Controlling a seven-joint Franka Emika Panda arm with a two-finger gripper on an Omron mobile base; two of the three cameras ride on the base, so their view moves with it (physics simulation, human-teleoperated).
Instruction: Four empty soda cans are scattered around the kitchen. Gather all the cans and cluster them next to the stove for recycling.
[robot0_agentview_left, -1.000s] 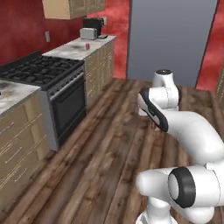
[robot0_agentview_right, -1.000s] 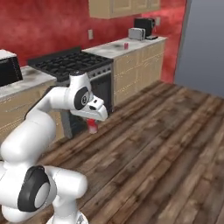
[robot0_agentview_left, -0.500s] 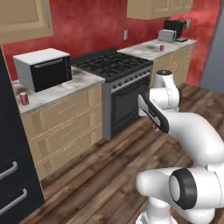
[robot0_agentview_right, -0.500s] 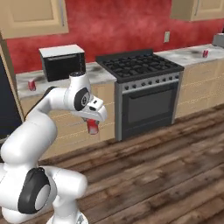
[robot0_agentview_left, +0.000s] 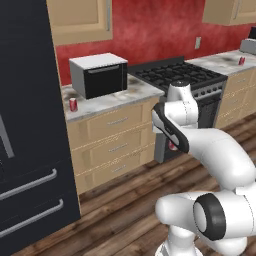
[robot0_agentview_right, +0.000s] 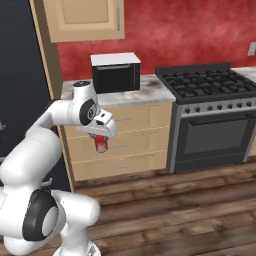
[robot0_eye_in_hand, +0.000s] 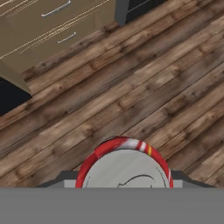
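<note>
Left end of the counter (robot0_agentview_left: 102, 102): one red soda can (robot0_agentview_left: 73, 104) stands upright on the pale stone top, near the tall dark refrigerator (robot0_agentview_left: 30, 125) and left of the black microwave (robot0_agentview_left: 99, 75). It is well apart from the stove (robot0_agentview_left: 182, 75), so it has not been gathered yet.

Centre: the gripper (robot0_agentview_right: 101, 141) hangs below the wrist, over the wood floor (robot0_eye_in_hand: 131, 87) in front of the drawers (robot0_agentview_right: 131, 135). Its jaws are pinching a second red can (robot0_agentview_right: 101, 143), held upright with the silver top up. In the hand view that can's top (robot0_eye_in_hand: 124, 168) is a grey disc with a red and white rim and a pull tab, sitting between the finger tips.

Right: the black gas range with iron grates and a row of front knobs. Far right, on the counter beyond the stove, a third small red can (robot0_agentview_left: 241, 61) stands near a toaster (robot0_agentview_left: 248, 45).

Risks, as I judge them: the held can is light, smooth and round, so it could slip or twist in the grip during a sharp swing. Carried this low, it could strike the counter edge when raised. Set down on a grate instead of the flat stone, it would likely tip over. Placing it too near the microwave would miss the cluster spot beside the stove.
</note>
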